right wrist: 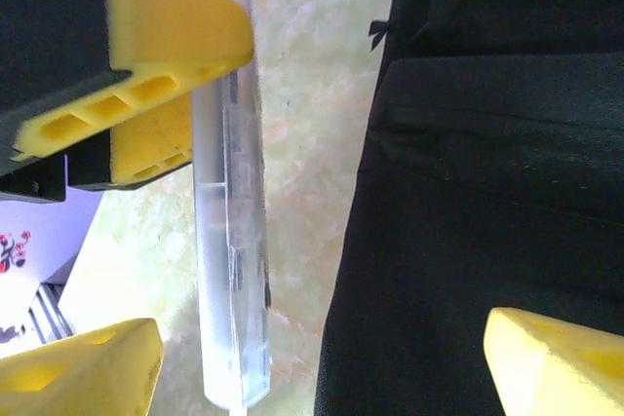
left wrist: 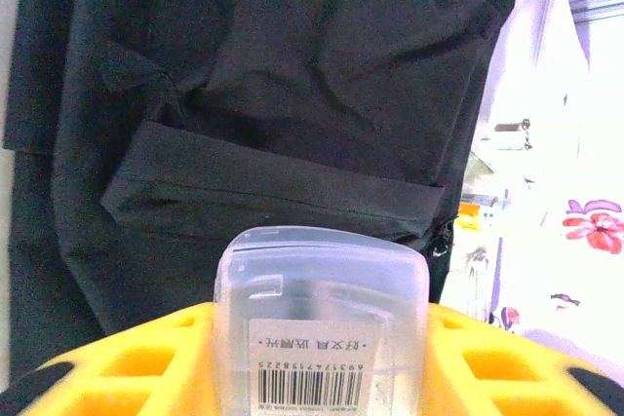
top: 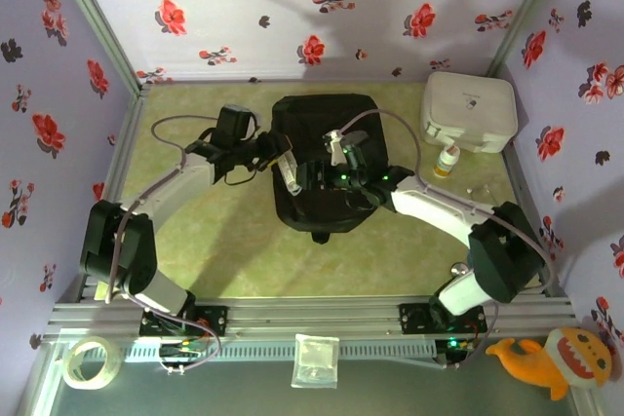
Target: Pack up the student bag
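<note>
Left pincer (top: 280,156) clamped on the clear case (left wrist: 322,304), poised beside the student bag (top: 322,114). Right pincer (right wrist: 327,362) gapes wide over the fabric. Next, likely: part a pocket for it.

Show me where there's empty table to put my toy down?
The widest bare patch of table lies between the student bag and the two arm bases. Another sits in the far left corner, beyond the left gripper. The right side is crowded: white case, small bottle.
</note>
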`<state>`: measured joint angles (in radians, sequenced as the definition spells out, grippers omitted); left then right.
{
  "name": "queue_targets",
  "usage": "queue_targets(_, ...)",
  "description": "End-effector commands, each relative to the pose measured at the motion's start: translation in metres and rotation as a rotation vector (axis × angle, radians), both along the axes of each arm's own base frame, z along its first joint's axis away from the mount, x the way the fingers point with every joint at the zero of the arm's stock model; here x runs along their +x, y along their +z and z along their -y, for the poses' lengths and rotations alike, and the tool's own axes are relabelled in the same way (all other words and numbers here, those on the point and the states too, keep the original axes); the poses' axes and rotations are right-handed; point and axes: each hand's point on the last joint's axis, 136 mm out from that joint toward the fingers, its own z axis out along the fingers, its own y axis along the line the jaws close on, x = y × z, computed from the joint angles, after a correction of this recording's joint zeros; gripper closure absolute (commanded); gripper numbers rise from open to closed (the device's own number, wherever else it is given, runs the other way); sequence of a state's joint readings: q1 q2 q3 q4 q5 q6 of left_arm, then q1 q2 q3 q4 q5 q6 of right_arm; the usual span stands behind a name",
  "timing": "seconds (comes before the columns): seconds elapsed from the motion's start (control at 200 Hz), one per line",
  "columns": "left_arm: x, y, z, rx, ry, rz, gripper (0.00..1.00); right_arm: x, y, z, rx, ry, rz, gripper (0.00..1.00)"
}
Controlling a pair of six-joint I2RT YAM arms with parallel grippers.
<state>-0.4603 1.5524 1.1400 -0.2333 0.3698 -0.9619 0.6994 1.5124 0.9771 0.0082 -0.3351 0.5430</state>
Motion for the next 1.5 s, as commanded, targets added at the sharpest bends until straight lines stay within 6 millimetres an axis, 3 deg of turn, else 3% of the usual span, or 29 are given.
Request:
queue_targets(0.0, 0.008, 0.02, 0.014, -0.079, -0.015, 0.029, 0.65, 0.0, 0.016, -0.021, 0.024, 0.075, 0.057, 0.15)
queue_targets(0.185, 0.008, 0.017, 0.019, -0.093, -0.026, 0.012, 0.65, 0.001, 0.006, -0.03, 0.005, 0.093, 0.047, 0.3)
queue_targets(0.395, 0.008, 0.02, 0.019, -0.095, -0.024, 0.012, 0.63, 0.006, 0.009, -0.036, 0.029, 0.086, 0.053, 0.62)
queue_targets(0.5, 0.008, 0.028, 0.018, -0.09, -0.039, 0.047, 0.51, 0.011, 0.01, -0.034, 0.026, 0.052, 0.056, 0.76)
queue_targets(0.58, 0.011, 0.037, 0.007, -0.052, -0.038, 0.088, 0.39, 0.015, 0.011, -0.027, 0.022, 0.012, 0.071, 0.8)
queue_targets(0.705, 0.03, 0.039, -0.029, 0.048, 0.026, 0.158, 0.23, 0.02, 0.012, -0.009, 0.018, -0.055, 0.081, 0.81)
queue_targets(0.795, 0.048, 0.028, -0.048, 0.098, 0.047, 0.19, 0.2, 0.025, 0.006, 0.01, 0.007, -0.112, 0.064, 0.82)
queue_targets(0.92, 0.071, 0.008, -0.051, 0.158, 0.007, 0.204, 0.22, 0.031, -0.007, 0.038, 0.002, -0.193, 0.016, 0.83)
queue_targets(1.085, 0.099, -0.03, -0.043, 0.24, -0.076, 0.2, 0.33, 0.037, -0.011, 0.065, 0.001, -0.267, -0.008, 0.84)
queue_targets(1.31, 0.126, -0.069, -0.026, 0.243, -0.152, 0.173, 0.51, 0.037, -0.007, 0.07, -0.004, -0.278, -0.002, 0.84)
queue_targets(1.495, 0.132, -0.094, -0.018, 0.211, -0.163, 0.113, 0.7, 0.038, -0.007, 0.071, -0.005, -0.285, -0.005, 0.84)
